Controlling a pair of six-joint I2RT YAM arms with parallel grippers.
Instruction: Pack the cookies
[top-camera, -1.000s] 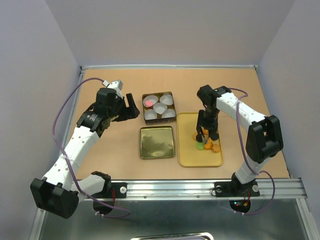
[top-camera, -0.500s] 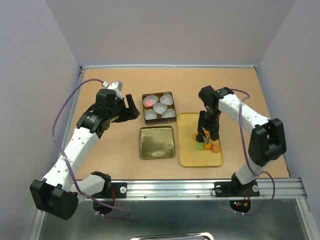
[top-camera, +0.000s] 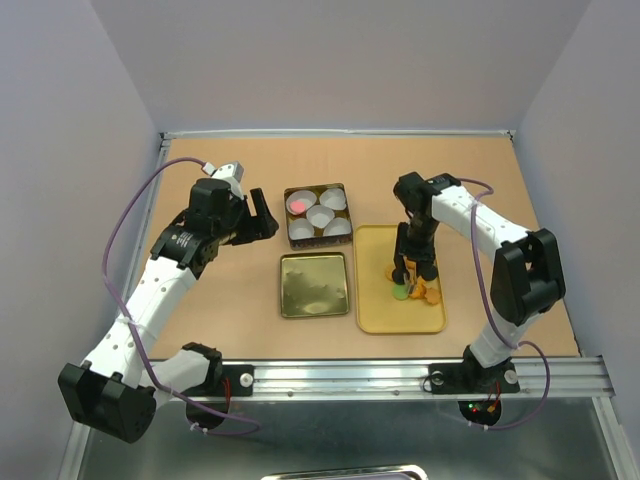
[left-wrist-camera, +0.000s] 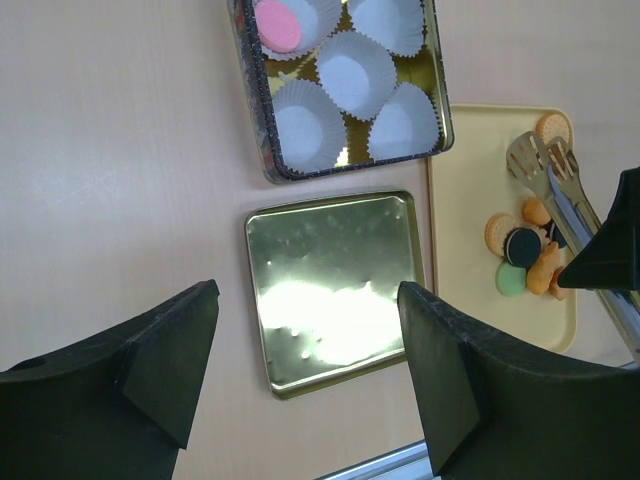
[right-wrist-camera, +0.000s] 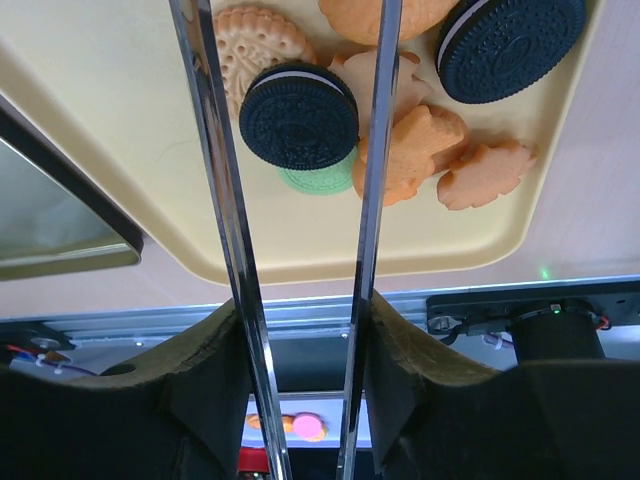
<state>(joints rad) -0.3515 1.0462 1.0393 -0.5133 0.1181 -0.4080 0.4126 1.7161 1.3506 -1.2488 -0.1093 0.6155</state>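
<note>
Several cookies (top-camera: 414, 291) lie heaped on the yellow tray (top-camera: 400, 318), right of centre; one pink cookie (top-camera: 298, 206) sits inside the square tin (top-camera: 316, 187), above centre. Right pincer (top-camera: 414, 266) pinches metal tongs (right-wrist-camera: 222, 190), blades straddling a black sandwich cookie (right-wrist-camera: 298, 116). Left pincer (top-camera: 264, 212) spread wide, hovering just left of the tin. Gold lid (top-camera: 314, 285) flat on the counter (top-camera: 245, 300), centre

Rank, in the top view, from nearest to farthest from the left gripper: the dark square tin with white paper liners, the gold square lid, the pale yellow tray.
1. Dark square tin, just right of the left gripper.
2. Gold square lid, on the tin's near side.
3. Pale yellow tray, far right.
</note>
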